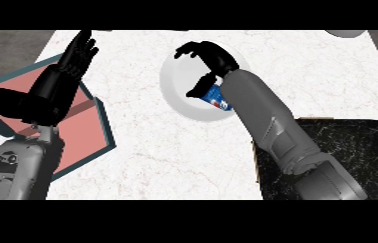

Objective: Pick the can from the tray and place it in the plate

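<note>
Right forearm: enters from the near right corner and runs up and to the left, crossing the near rim of the plate; this angle puts the hand over the plate's middle, presumably so the can ends up well inside the rim.

Tray: a black marbled tray at the near right, lying under the right forearm; it is where the can was to be picked from.

Other container: a pink-floored container with a teal rim at the near left of the surface, partly covered by the left arm. No can is visible in it.

Left hand: shows at the left, above that container's far edge, fingers straight and pointing to the far side, holding nothing; it is resting, clear of the right arm's working space.

Can: blue and white with a red mark, lying over the near right part of the plate, close against the right wrist and largely hidden by it. Whether it rests on the plate or hangs just above cannot be told.

Right hand: over the plate's far half, fingers curled downward with a gap between fingers and thumb; no finger visibly closes on the can, so the hand appears to have let go.

Stage, as judged: placing is at or near its end.
</note>
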Controlling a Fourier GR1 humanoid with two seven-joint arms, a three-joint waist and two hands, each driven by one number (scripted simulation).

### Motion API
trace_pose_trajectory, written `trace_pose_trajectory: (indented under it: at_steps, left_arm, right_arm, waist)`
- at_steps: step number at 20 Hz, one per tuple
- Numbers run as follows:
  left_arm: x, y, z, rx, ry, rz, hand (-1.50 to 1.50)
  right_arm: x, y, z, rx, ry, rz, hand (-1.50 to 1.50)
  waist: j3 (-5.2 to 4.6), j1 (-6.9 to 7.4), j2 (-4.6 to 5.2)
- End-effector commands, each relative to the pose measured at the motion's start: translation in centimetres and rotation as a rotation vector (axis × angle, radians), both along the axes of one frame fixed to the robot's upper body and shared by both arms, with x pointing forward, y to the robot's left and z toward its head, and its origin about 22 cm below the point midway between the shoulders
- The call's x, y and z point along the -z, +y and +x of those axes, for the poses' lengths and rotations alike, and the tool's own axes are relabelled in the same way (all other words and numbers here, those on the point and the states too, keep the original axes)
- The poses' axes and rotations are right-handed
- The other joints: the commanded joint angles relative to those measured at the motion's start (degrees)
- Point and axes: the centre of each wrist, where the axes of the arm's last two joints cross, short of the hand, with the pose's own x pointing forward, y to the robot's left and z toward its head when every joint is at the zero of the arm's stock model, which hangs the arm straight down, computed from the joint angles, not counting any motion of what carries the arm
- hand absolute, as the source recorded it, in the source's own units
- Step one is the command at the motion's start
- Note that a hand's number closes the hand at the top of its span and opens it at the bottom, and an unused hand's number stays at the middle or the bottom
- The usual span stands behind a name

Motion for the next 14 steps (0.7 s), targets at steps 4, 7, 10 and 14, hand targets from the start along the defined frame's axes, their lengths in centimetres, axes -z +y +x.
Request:
trace_pose_trajectory:
  at_steps: [4,7,10,14]
  left_arm:
    - [-0.5,-0.6,1.0,0.018,-0.008,0.002,0.0]
    - [1.0,0.3,-0.4,-0.024,-0.006,0.012,0.0]
    - [-0.7,1.9,-0.3,-0.04,0.016,0.013,0.0]
    - [-0.5,2.1,0.7,-0.04,0.008,0.015,0.0]
  right_arm:
    - [-0.5,-0.1,0.2,0.06,-0.003,0.256,-1.5]
    - [-0.3,-0.5,0.2,0.065,0.034,0.381,-1.5]
    - [-1.6,-0.2,0.7,0.065,0.101,0.483,-1.5]
    - [-2.7,-2.3,1.7,0.127,0.107,0.548,-1.5]
  waist:
    - [0.03,0.97,0.15]
    - [0.01,-0.72,-0.53]
    - [0.02,-1.16,-0.76]
    - [0.0,-2.04,-0.22]
